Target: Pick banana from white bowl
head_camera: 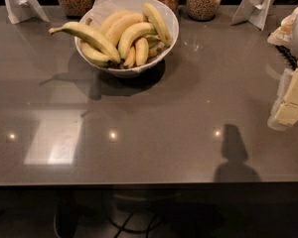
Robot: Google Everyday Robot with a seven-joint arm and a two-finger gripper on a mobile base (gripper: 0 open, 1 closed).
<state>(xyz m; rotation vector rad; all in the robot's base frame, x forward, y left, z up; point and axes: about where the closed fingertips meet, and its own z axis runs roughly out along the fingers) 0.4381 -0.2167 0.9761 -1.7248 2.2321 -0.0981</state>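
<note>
The banana [133, 32] is lying half-buried among other bananas [92, 36] in the white bowl [139, 69] on the desk [154, 133]. The gripper [292, 103] is hovering at the frame's right edge, cropped; it is open.

desk [179, 113]: smooth, glossy grey-brown top that mirrors the lamps
bowl [139, 69]: glossy white, ceramic by the look
banana [133, 33]: smooth yellow skin, dull sheen
jars [203, 1]: clear glass
hand [292, 105]: at the right edge, matt cream, plastic-looking

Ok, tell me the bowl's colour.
Glossy white bowl, clearest in the camera view; the gripper hangs at the right edge.
</note>
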